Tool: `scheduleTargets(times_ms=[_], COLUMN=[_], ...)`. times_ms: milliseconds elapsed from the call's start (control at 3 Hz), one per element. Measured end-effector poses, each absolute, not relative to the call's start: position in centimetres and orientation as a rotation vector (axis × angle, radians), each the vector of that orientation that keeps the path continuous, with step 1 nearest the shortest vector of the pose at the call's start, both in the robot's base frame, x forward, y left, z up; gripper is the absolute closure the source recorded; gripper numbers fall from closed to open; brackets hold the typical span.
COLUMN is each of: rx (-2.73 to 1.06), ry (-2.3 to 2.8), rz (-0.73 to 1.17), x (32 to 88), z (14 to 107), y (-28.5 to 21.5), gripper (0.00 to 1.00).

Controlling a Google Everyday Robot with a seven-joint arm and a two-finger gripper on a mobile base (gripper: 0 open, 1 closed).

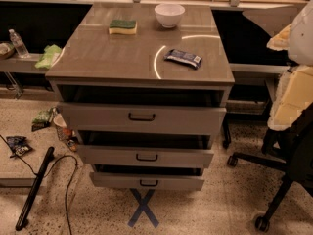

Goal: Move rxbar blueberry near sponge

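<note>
Gripper in view, open. Bar [183, 58] lies flat, well apart from sponge [122, 27]. Pinch across narrow width; release beside sponge.

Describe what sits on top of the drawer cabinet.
A sponge, a white bowl and the rxbar blueberry. What lies inside the drawers is hidden in shadow. The gripper is in view, open.
</note>
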State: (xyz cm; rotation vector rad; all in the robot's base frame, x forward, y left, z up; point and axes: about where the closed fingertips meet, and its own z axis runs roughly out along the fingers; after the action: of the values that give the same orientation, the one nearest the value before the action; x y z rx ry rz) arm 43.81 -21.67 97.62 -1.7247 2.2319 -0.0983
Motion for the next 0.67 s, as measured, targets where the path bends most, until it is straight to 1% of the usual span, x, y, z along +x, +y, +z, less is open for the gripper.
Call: scheduleTargets(times_ms=[333,667], rx=[-1.725,-1.659], ry=[2.232,2.194], rz=[-0.099,-0.031], x=[43.8,45.6], z=[97.6,96.9], y=[-21.7,-21.3], gripper=[0.0,0.0])
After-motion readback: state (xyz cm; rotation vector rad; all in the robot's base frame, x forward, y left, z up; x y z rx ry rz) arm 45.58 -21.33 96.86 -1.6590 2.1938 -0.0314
